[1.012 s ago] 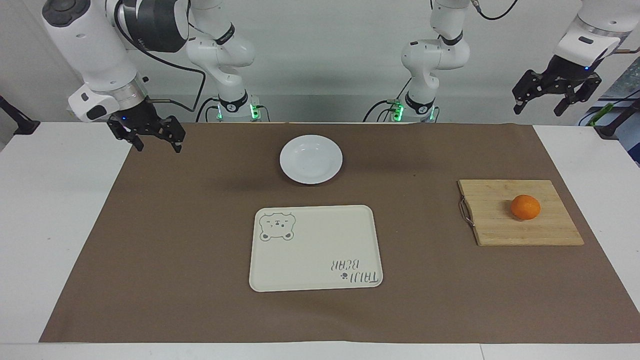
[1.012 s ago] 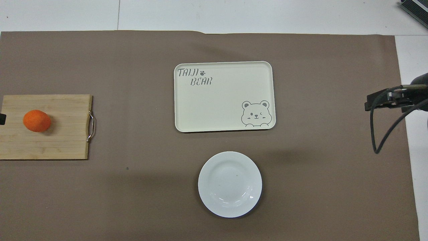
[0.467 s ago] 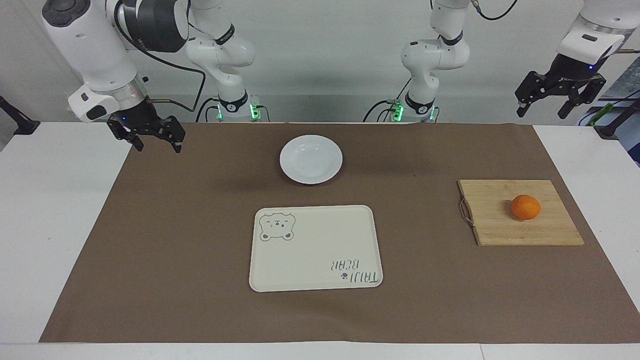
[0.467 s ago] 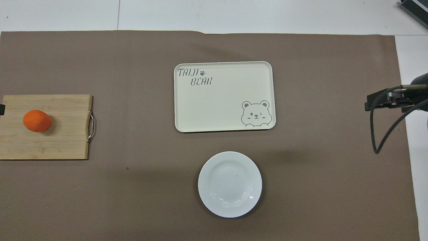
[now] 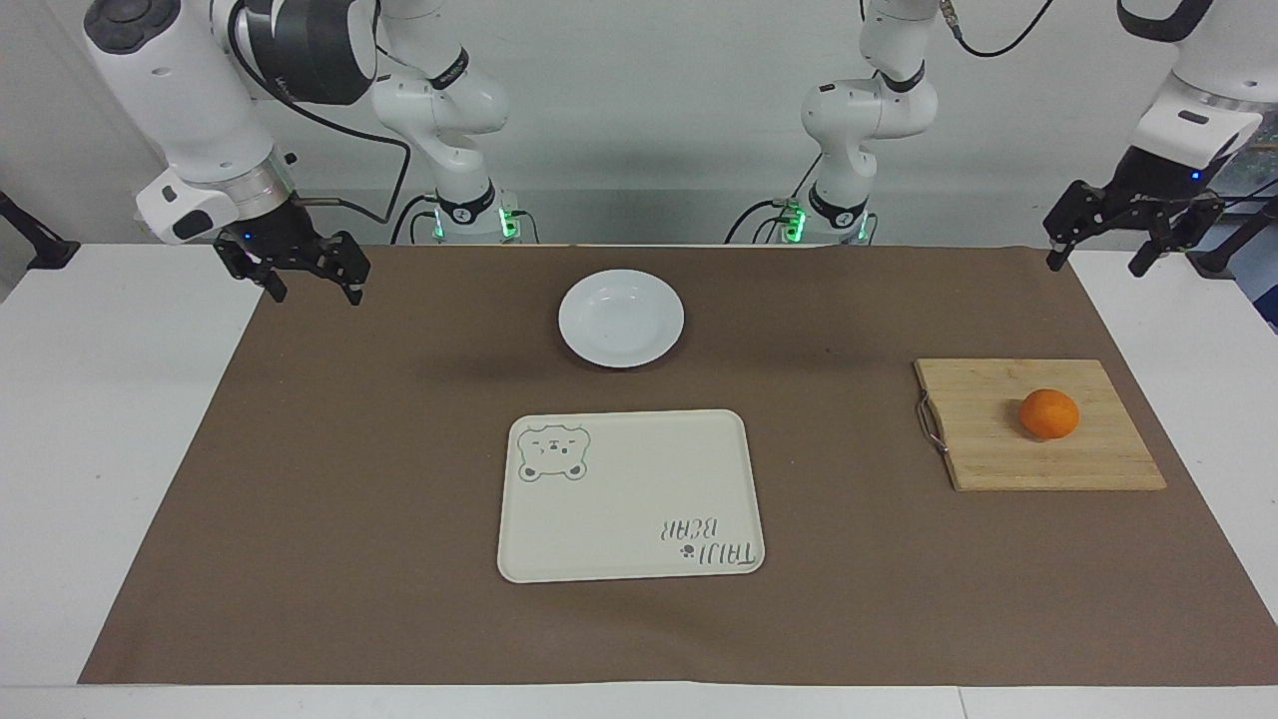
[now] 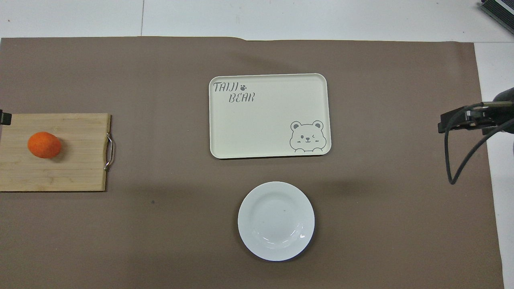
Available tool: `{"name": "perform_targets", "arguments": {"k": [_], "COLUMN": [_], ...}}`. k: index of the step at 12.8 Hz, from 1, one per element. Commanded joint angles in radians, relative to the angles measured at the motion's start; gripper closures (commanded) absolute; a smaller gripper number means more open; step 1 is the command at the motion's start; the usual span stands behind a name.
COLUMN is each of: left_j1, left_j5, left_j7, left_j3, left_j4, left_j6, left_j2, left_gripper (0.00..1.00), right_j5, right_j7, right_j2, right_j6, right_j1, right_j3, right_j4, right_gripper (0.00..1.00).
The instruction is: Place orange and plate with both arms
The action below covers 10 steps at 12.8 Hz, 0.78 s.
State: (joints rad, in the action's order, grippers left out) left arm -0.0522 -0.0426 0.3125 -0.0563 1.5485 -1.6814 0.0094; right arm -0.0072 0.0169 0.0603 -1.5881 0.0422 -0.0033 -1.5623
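**Left arm on the move, nothing yet grasped**

Largest first: brown mat [image 5: 399, 519] spread across the table, carrying everything else. At its middle, the cream tray [image 5: 629, 494] with the bear drawing, bare, taken here as the landmark.

Nearer the robots than the tray and close beside it: the plate [image 5: 621, 318], white, shallow, with nothing on it and no gripper near. Well apart from the tray toward the left arm's end of the table: the wooden cutting board [image 5: 1038, 424], with the orange [image 5: 1049, 413] resting on it, untouched.

Well away from the tray toward the right arm's end, above the mat's corner: right gripper [image 5: 307, 275], fingers spread, holding nothing, in the same spot as a second ago. Waiting, by the look of it.

Well away from the tray at the left arm's end, above the mat's corner nearest the robots: left gripper [image 5: 1098, 255], fingers spread wide, holding nothing. Shifted over the last second, now lower and further round toward the table than before; only a dark sliver at the frame edge in the overhead view.

Judged from that: an approach toward the orange just begun, a descent over the board still ahead. Plate and orange both unmoved, so neither placement started.
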Motion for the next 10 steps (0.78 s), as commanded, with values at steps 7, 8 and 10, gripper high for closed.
{"name": "perform_targets", "arguments": {"k": [7, 8, 10], "left_j1": [-0.139, -0.152, -0.170], "left_j5": [-0.036, -0.034, -0.036], "left_j7": [0.158, 0.174, 0.177], "left_j3": [0.006, 0.006, 0.006], "left_j4": [0.148, 0.192, 0.255], "left_j6": [-0.259, -0.314, -0.406], "left_j2": [0.125, 0.126, 0.142], "left_gripper": [0.00, 0.00, 0.00], "right_j5": [0.021, 0.021, 0.021], "right_j7": [0.020, 0.020, 0.020], "right_j2": [0.004, 0.004, 0.004], "right_j6": [0.014, 0.014, 0.014], "right_j1": [0.005, 0.005, 0.005], "right_j3": [0.005, 0.005, 0.005], "right_j4": [0.011, 0.011, 0.011], "right_gripper": [0.00, 0.00, 0.00]}}
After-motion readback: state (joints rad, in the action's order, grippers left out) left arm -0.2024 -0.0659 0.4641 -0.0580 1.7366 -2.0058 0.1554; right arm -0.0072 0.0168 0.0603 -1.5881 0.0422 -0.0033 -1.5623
